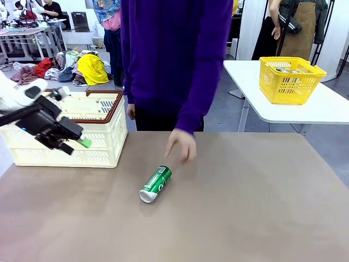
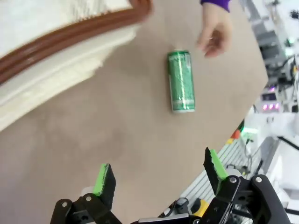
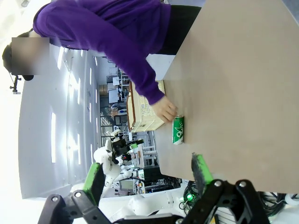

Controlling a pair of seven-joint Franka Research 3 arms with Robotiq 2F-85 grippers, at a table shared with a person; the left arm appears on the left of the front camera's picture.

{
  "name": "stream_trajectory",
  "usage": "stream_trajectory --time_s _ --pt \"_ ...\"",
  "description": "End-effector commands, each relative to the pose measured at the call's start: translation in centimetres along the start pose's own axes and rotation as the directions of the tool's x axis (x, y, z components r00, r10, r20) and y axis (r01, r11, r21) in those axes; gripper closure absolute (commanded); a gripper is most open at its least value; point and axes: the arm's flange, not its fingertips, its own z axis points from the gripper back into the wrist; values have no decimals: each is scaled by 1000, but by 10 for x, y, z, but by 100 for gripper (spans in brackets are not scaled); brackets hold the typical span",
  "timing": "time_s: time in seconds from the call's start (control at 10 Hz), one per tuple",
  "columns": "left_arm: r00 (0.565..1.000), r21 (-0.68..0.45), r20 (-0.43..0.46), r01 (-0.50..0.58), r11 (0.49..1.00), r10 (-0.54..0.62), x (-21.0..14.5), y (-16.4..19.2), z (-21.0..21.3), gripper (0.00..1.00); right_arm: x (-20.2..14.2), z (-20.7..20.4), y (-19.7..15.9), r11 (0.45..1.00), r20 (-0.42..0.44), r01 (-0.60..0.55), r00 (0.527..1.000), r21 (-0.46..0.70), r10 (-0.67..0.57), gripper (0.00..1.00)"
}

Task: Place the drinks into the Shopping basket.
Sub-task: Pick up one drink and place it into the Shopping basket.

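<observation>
A green drink can (image 1: 156, 184) with white marks lies on its side on the brown table, also seen in the left wrist view (image 2: 181, 81) and the right wrist view (image 3: 178, 129). The person's hand (image 1: 181, 145) hovers just beyond its far end. The cream-white Shopping basket (image 1: 97, 143) with brown rim stands at the table's far left. My left gripper (image 1: 73, 143) hangs open in front of the basket, left of the can, with nothing between its green pads (image 2: 103, 178). My right gripper (image 3: 145, 173) is open and empty, well away from the can.
A yellow mesh basket (image 1: 290, 79) holding cans sits on a white table (image 1: 327, 109) at the back right. The person in a purple sleeve (image 1: 199, 82) stands at the far edge. Bare brown table (image 1: 245, 207) spreads right of and in front of the can.
</observation>
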Motion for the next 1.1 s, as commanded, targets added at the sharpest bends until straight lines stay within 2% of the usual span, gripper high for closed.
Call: stream_trajectory --time_s 0.0,0.1,0.2,0.3,0.5,0.7,0.8,1.0 --pt "991 -92 69 -107 990 114 -11 29 75 0 1 0 2 1000 10 -5 1000 23 5 0" --pt "972 -142 133 -176 974 195 -25 55 123 0 1 0 2 1000 10 -5 1000 23 5 0" --pt "952 -186 159 -230 955 260 -43 78 159 0 1 0 2 1000 10 -5 1000 23 5 0" --pt "928 -225 205 -266 937 312 -54 94 177 0 1 0 2 1000 10 -5 1000 23 5 0" --pt "929 -286 204 -246 926 310 -58 101 184 0 1 0 2 1000 10 -5 1000 23 5 0" --pt "952 -293 162 -204 934 259 -44 90 179 0 1 0 2 1000 10 -5 1000 23 5 0" --pt "965 -277 133 -181 944 224 -31 74 173 0 1 0 2 1000 10 -5 1000 23 5 0" --pt "988 -135 85 -115 984 127 15 8 135 0 1 0 2 1000 10 -5 1000 23 5 0"
